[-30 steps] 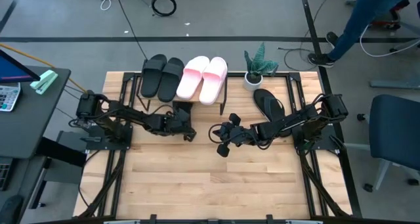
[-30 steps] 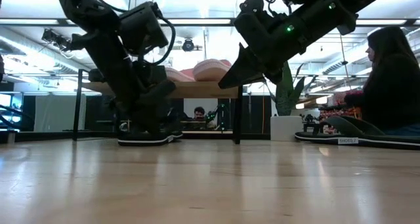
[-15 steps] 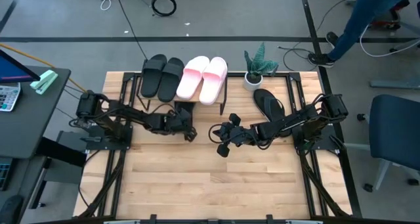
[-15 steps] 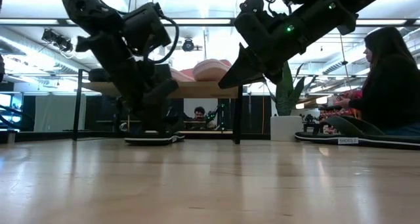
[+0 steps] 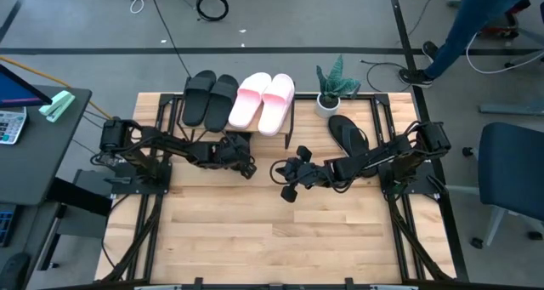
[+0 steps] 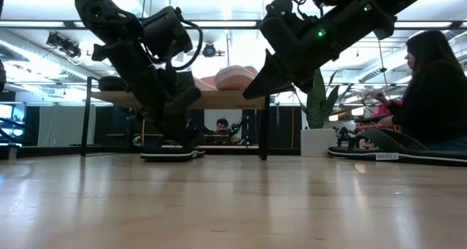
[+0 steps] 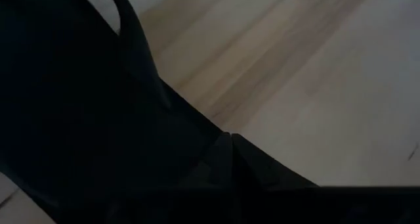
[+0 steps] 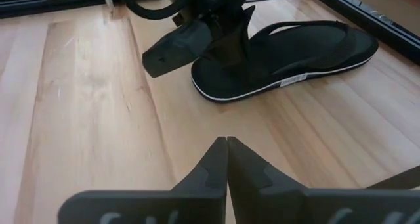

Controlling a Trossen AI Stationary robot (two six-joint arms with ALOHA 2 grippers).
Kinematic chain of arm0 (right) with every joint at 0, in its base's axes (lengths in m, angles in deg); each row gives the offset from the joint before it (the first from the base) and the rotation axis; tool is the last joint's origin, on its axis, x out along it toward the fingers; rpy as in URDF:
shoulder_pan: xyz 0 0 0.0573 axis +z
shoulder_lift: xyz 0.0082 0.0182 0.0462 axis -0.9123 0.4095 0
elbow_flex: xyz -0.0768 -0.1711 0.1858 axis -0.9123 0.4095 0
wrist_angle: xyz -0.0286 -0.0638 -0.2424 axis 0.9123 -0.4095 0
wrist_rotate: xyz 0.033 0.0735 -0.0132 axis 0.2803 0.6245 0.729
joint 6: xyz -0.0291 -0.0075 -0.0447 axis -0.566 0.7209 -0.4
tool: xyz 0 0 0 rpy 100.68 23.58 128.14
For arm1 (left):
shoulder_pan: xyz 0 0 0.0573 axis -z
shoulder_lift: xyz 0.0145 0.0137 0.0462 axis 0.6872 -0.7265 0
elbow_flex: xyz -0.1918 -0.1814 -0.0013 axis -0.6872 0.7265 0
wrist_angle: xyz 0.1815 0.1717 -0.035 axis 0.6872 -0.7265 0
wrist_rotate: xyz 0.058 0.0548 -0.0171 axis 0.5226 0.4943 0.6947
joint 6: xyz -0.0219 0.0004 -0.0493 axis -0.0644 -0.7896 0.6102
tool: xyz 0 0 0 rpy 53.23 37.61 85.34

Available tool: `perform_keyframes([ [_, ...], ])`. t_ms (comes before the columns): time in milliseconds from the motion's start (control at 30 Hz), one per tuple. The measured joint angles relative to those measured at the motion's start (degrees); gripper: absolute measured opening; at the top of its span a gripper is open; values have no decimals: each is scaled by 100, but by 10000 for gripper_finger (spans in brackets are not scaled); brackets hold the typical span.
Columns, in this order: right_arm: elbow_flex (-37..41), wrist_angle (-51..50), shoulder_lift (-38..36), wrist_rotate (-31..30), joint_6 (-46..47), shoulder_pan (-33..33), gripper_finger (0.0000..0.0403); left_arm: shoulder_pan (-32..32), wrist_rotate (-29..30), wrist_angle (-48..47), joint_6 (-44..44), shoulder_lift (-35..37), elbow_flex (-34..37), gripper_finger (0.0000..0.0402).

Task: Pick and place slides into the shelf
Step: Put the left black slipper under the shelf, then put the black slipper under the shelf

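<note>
Two black slides (image 5: 211, 99) and two pale pink slides (image 5: 263, 101) sit on the shelf (image 6: 219, 99) at the table's far edge. One black flip-flop (image 8: 295, 60) lies flat on the table in front of the shelf, also visible in the low view (image 6: 171, 155). My left gripper (image 5: 242, 164) comes down on it, fingers shut. The second flip-flop (image 5: 347, 133) lies flat at the far right. My right gripper (image 5: 287, 178) hangs shut above the table's middle, holding nothing. My left gripper (image 8: 216, 60) is shut on nothing and pushes against the black flip-flop, coming from above and slanting down, on the half away from its toe strap (image 8: 315, 27). The gripper's own body hides whether it touches strap or sole. The sole (image 6: 171, 155) lies flat on the table.
A potted plant (image 5: 333, 86) stands right of the shelf at the far edge. The shelf's black legs (image 6: 264, 128) stand just behind the pushed flip-flop. Bare tabletop (image 5: 272, 239) fills the near half. A person sits beyond the table's right side (image 6: 434, 88).
My left gripper has moved slightly toward the table's right and the shelf. The flip-flop has slid with it along the table, its sole staying flat on the wood. My right arm has kept still.
</note>
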Motion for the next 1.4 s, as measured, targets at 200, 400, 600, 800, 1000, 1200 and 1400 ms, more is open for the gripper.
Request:
perform_keyframes([
  [200, 0, -297, 0, 4, -1, 0, 20, 38, -229, -62, -126, 125, 4, 36],
  [400, 2, -928, 0, 2, -3, 0, 30, 448, -728, -48, 94, 1027, 2, 35],
  [600, 1, -1709, 0, 1, 34, 0, 29, 1334, -724, -32, -230, 2183, -7, 10],
  [800, 2, -3498, -482, 787, 1035, 31, 20, 2098, -400, -77, -693, 2751, -9, 9],
  [1000, 2, -5783, -1540, 98, 3424, 124, 11, 2442, -362, -108, -1098, 2754, -7, 24],
  [1200, 2, -6326, -2091, -720, 4548, 714, 9, 2413, -335, -2, -1100, 2754, -173, 10],
  [1400, 2, -6410, -2127, -995, 5185, 1566, 8, 2414, -340, 1, -1518, 2754, -651, 9],
])
